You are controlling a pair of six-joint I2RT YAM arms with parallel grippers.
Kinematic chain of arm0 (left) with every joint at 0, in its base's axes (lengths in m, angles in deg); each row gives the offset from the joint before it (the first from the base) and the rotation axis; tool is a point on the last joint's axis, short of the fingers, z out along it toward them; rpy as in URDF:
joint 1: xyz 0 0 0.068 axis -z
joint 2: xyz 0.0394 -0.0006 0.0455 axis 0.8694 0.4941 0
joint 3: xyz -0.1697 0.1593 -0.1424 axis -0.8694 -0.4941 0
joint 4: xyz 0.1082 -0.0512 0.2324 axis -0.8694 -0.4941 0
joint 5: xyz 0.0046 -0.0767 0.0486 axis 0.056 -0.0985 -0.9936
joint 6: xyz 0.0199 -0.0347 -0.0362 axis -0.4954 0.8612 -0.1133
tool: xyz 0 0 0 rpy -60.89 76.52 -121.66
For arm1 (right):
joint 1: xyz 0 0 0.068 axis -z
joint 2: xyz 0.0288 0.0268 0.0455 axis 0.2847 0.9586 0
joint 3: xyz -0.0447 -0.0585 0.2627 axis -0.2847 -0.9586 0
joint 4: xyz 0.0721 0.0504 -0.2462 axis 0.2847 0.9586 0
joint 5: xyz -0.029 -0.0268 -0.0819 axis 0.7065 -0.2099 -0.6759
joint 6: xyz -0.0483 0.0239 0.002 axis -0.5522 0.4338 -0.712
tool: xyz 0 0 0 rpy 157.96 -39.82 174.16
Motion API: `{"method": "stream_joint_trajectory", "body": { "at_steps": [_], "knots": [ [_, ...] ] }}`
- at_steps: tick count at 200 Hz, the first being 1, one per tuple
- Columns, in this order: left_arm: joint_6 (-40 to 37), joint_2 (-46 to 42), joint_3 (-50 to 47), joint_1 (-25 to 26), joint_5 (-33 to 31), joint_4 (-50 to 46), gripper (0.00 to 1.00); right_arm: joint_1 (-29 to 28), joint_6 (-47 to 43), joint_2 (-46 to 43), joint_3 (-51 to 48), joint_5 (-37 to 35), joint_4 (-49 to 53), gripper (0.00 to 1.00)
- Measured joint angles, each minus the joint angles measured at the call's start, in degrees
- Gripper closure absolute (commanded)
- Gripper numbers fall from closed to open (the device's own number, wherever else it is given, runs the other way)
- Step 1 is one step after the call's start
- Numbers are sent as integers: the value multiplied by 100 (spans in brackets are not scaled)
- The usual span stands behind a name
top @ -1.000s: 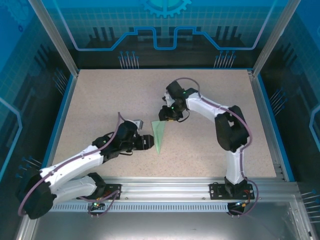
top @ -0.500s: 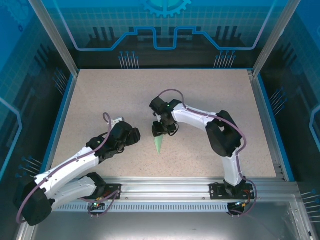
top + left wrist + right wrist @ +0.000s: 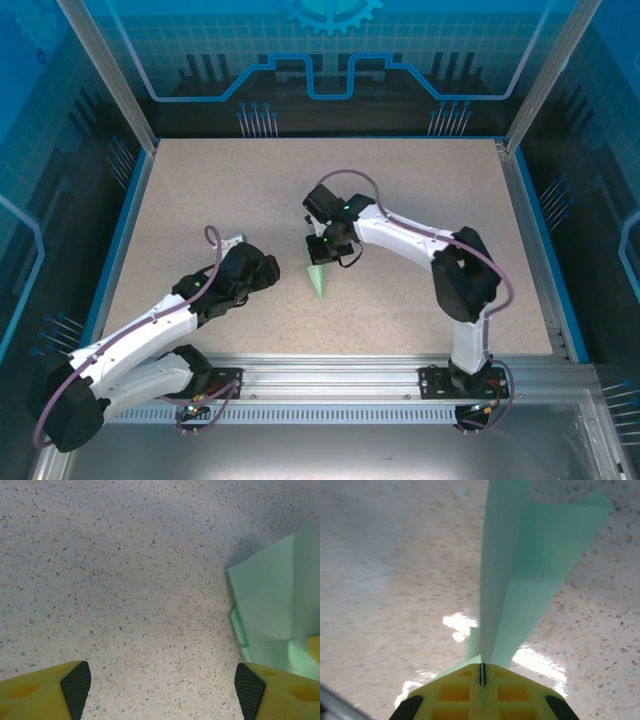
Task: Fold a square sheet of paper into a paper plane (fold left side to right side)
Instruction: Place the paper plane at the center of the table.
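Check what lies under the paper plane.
Speckled table shows around the paper plane, one end pinched in the right gripper. The patch directly beneath is hidden by the paper.

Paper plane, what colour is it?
The paper plane is pale mint green, clearest in right wrist view.

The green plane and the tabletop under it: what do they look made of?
The paper plane: thin paper, pale mint green, matte; sharp straight creases and flat layered flaps show it. The tabletop: hard, smooth, probably stone-look laminate or composite; dark and tan flecks on light grey, with glare patches in the right wrist view hinting at a slight sheen.
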Motion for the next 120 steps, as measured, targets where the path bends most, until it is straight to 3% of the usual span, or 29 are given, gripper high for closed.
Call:
{"method": "stream_joint_trajectory", "body": {
  "at_steps": [43,83,120],
  "knots": [
    [-2,0,2,0,-37,-85,20,533,63,-520,-1134,743,-809,96],
    [-2,2,2,-4,-46,-170,19,1259,15,-262,-1864,807,-975,74],
    [-4,17,4,-4,-46,-247,18,1311,-203,-420,-1735,212,-560,59]
  ]
}}
